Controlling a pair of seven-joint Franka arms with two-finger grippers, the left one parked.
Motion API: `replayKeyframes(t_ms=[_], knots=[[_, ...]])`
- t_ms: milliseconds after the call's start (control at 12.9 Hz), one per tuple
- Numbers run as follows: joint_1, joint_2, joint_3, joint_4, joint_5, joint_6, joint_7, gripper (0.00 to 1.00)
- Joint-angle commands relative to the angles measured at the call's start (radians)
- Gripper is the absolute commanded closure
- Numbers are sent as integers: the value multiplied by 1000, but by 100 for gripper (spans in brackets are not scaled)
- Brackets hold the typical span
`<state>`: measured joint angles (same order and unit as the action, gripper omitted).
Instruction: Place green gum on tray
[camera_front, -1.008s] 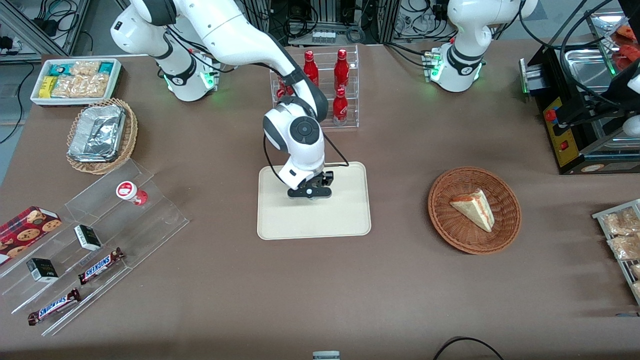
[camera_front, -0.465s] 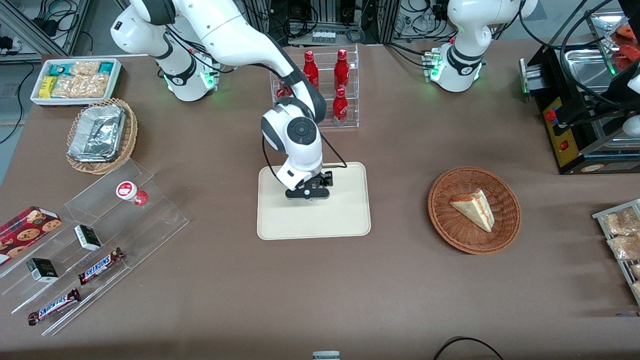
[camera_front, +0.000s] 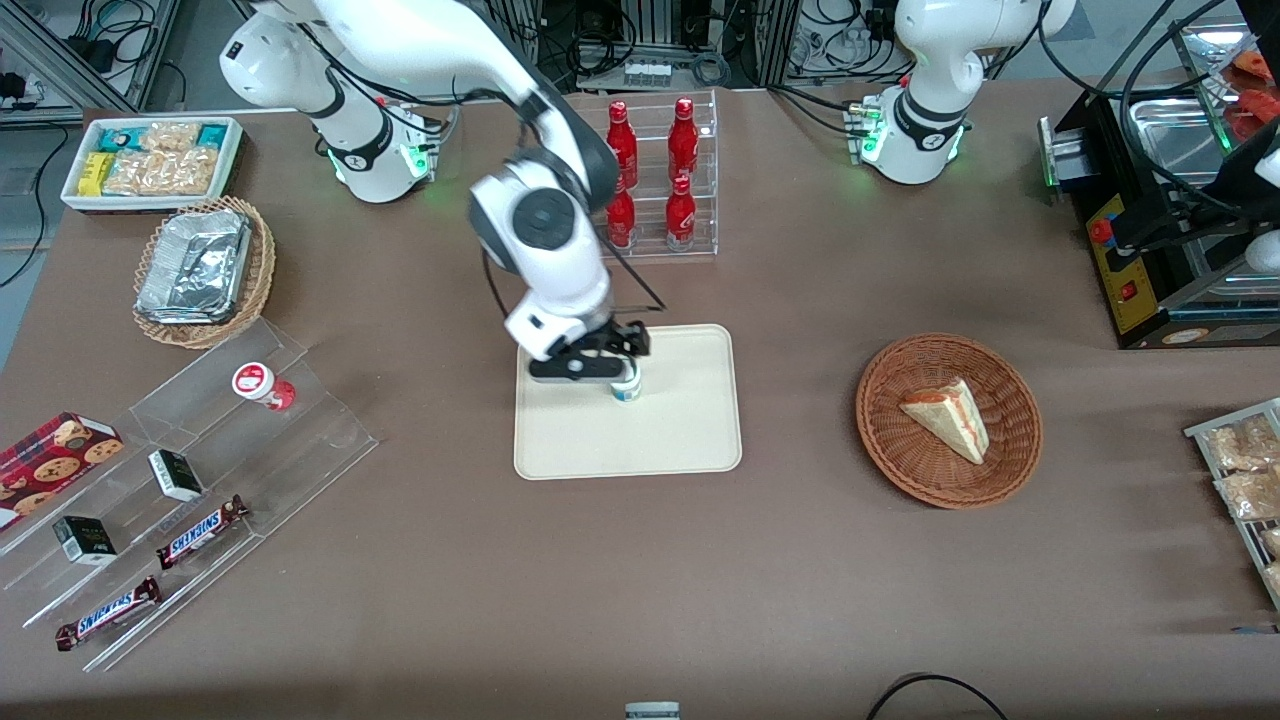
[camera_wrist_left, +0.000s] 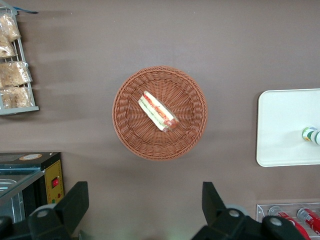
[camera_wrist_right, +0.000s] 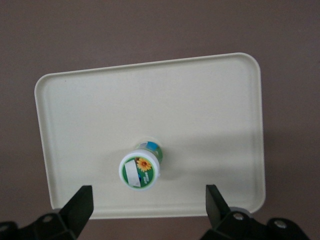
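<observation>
green gum (camera_wrist_right: 140, 170) is standing upright on the tray (camera_wrist_right: 210, 105), lid up, free of the fingers (camera_wrist_right: 80, 202). A second ago the front view had the gripper (camera_front: 590, 365) low over the tray with the canister hidden under it. Now the arm has lifted, and the canister body shows at the gripper's edge (camera_front: 627, 385). The jaws are spread wide, well above the canister with clear air between them and it, nothing held.

My read is that the place is done: the gum is released and sitting well inside the rim. What remains is the retreat, and the fingers have already risen clear of the lid.

Hard to see:
- In the front view the gripper covers the gum's lid, so only the lower body shows.
- In the left wrist view the gum (camera_wrist_left: 311, 135) is cut off at the frame edge, along with part of the tray (camera_wrist_left: 280, 125).
- The wrist view cuts off the finger bases.

The red-lidded canister (camera_front: 255, 382) is untouched on the acrylic shelf (camera_front: 320, 430) toward the working arm's end.
</observation>
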<state>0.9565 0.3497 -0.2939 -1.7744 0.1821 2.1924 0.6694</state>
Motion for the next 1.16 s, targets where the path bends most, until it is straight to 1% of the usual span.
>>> replayKeyframes(t_ms=[0,155,310,388,543,775,853,930,1008,1085], knots=[[-85,-177,7,-63,14,-145,-100,0],[-146,-265,6,-57,11,-265,-129,0],[-217,-352,7,-56,-36,-392,-163,0],[-244,-388,6,-54,-49,-446,-215,0],[-342,-435,7,-54,-49,-529,-324,0],[-464,-469,7,-27,-55,-615,-451,0],[-488,-469,7,-7,-88,-647,-477,0],[-510,-472,9,4,-140,-672,-499,0],[-537,-482,10,4,-157,-689,-510,0],[-565,-488,10,4,-161,-698,-522,0]])
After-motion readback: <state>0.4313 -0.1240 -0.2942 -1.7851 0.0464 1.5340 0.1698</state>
